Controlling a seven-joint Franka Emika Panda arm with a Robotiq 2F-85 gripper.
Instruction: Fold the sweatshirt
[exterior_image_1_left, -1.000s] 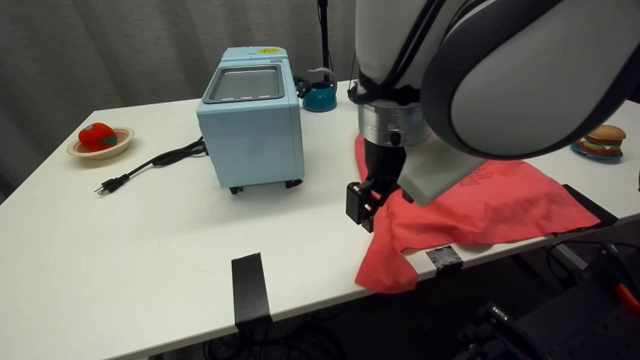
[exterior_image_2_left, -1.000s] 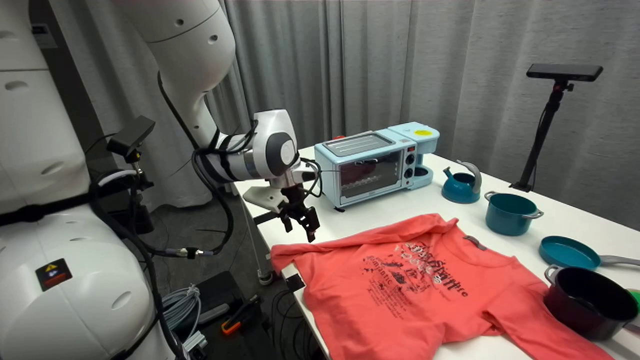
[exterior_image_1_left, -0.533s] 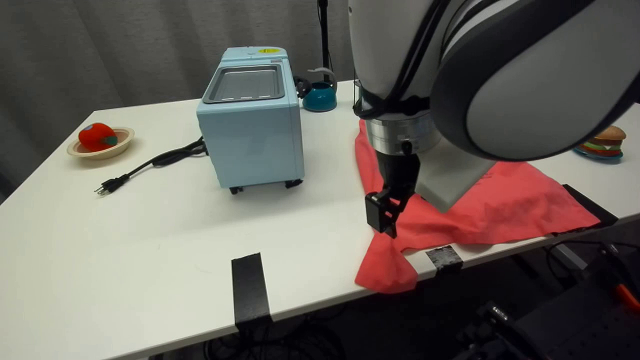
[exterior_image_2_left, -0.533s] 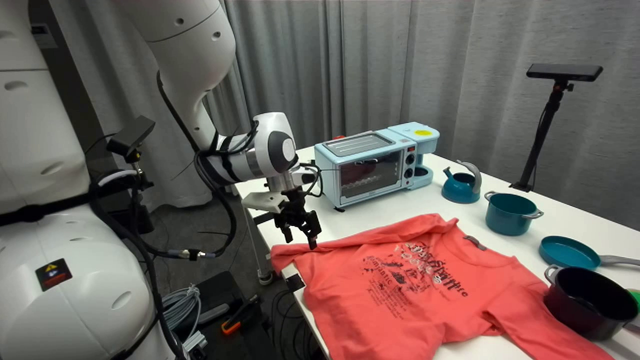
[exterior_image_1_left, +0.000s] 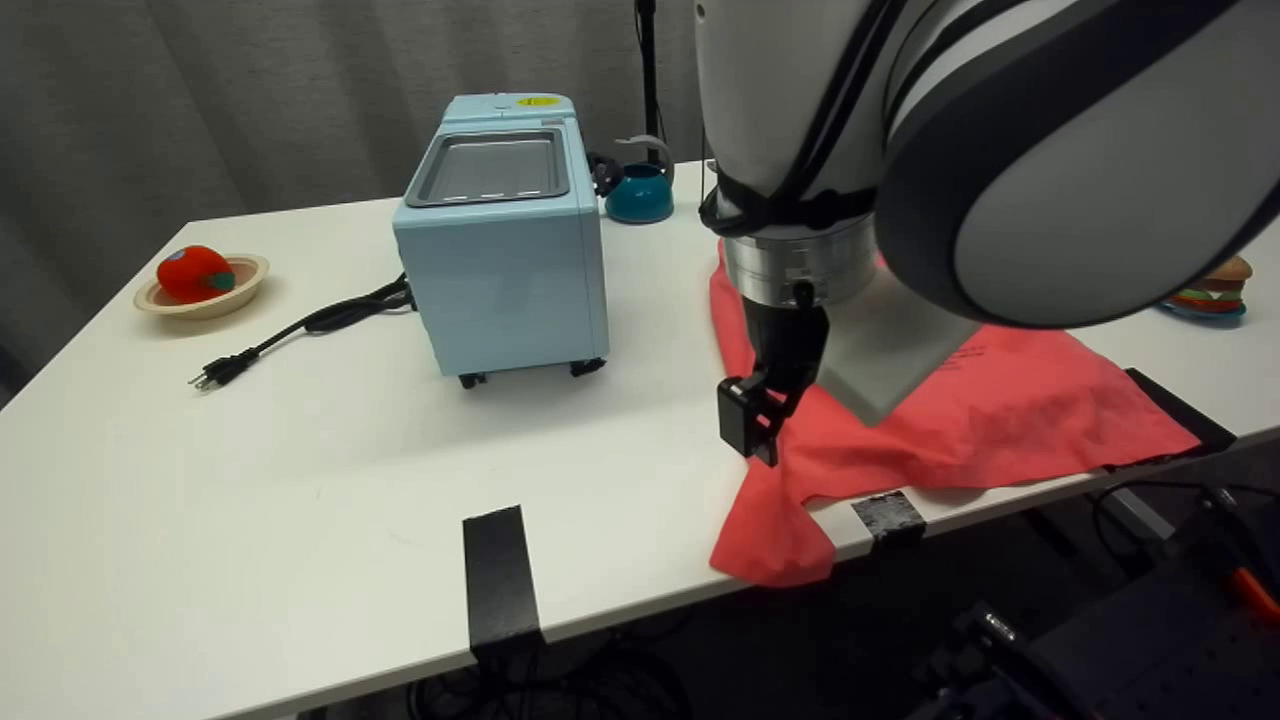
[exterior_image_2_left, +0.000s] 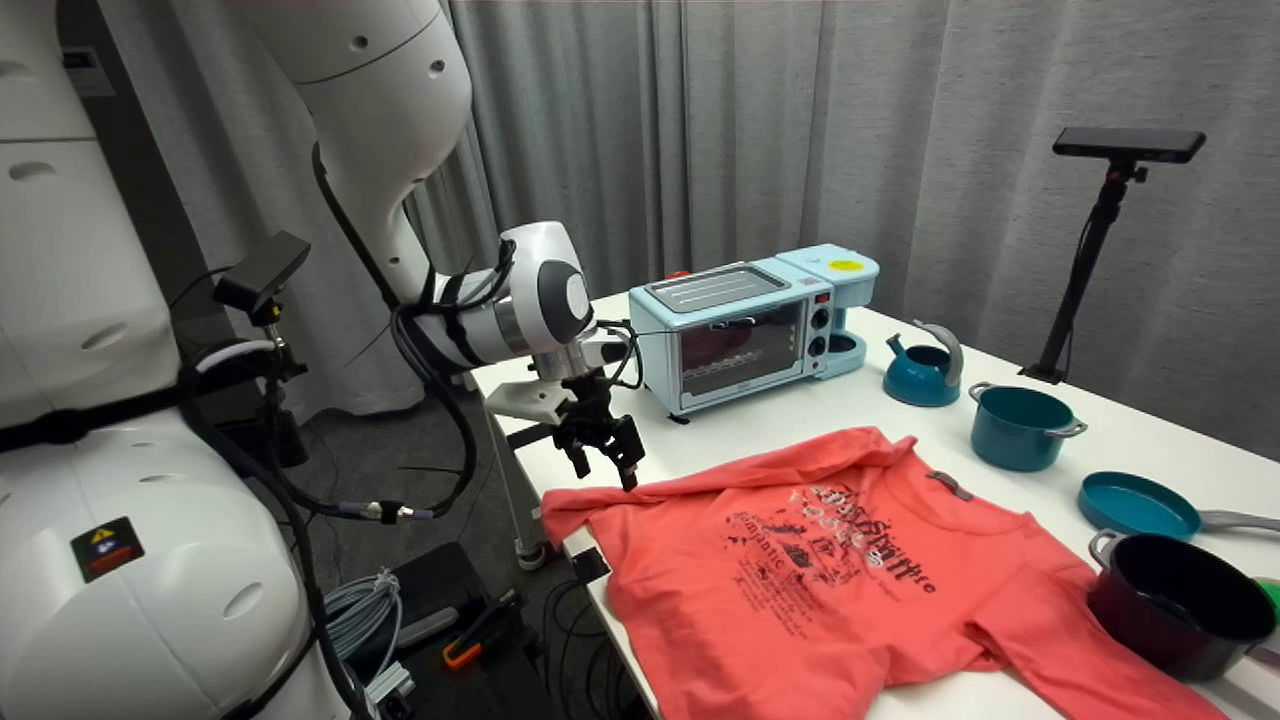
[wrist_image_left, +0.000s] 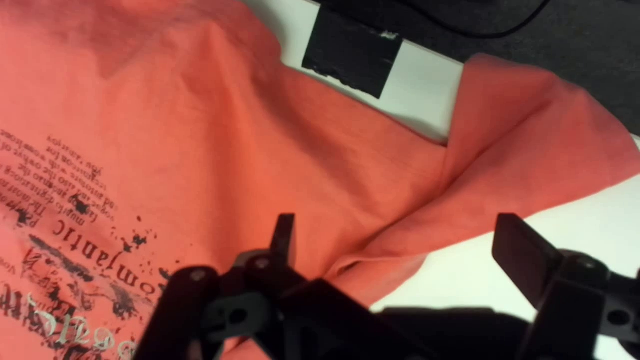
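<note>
The coral-red sweatshirt lies spread with its dark print facing up. It also shows in an exterior view, partly hidden by the arm, and in the wrist view. One sleeve runs along the oven side, its cuff at the table's front edge. The other sleeve reaches toward the dark pot. My gripper is open and empty just above the near sleeve. In an exterior view the gripper hangs tilted over it. In the wrist view the sleeve fold passes between the wide-apart fingers.
A blue toaster oven stands behind the gripper, with its black cord. A teal kettle, teal pot, pan and dark pot line the far side. The white table's front edge runs under the cuff.
My gripper has moved only slightly sideways near the sleeve. It dipped lower half a second ago and is slightly higher now. The sweatshirt has not moved.
</note>
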